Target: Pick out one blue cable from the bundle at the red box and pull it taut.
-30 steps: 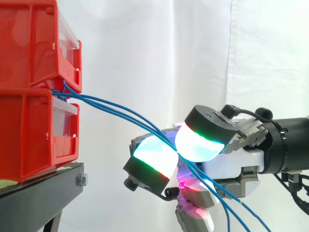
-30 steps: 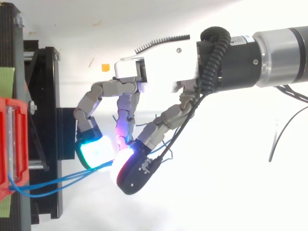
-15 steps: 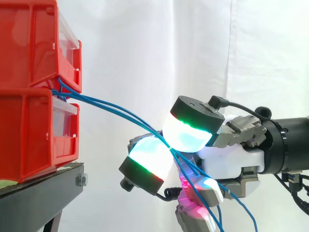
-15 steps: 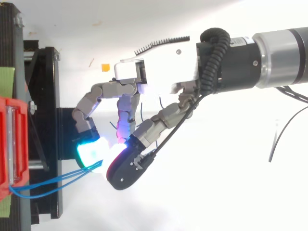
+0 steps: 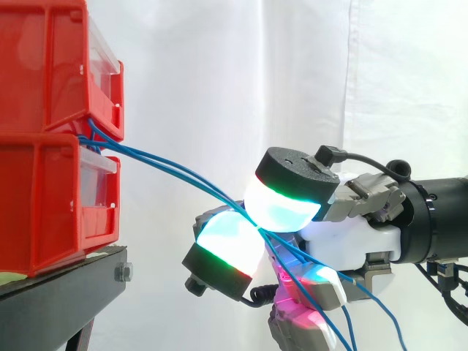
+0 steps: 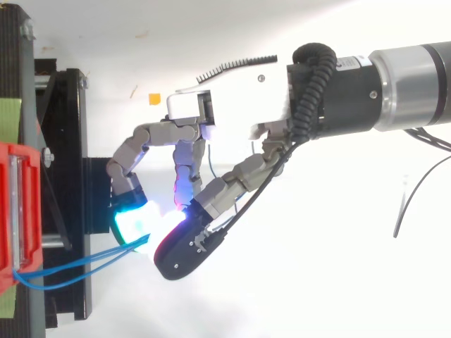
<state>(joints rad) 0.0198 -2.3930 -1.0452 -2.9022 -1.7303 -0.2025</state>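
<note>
Side view: we see the hand [image 5: 351, 245] reaching in from three o'clock, its fingers curled. An upper pad [image 5: 281, 208], glowing pale cyan with a green rim, presses against a lower pad at its seven o'clock. Between them they pinch the blue cables [image 5: 175, 172] near the middle of the frame. We cannot tell how many strands are actually caught.

The cables come out of the gap between the stacked red bins [image 5: 44, 197] at nine o'clock. They run together in a gently curved line toward four o'clock until they reach the pinch. Past the pads, the loose ends fan out and drop toward five o'clock, leaving the frame at the bottom edge. A further finger, lit magenta, is folded under the palm at six o'clock of the hand. The bins sit on the black stand [image 5: 66, 289] at seven o'clock, before the white curtain [image 5: 219, 73].

From above, we see the hand [image 6: 232, 105] entering from three o'clock, its fingers bent toward eight o'clock. There a cyan pad meets the thumb just beside the stand's edge. The cables cross the stand from the bin at eight o'clock to that meeting point.
</note>
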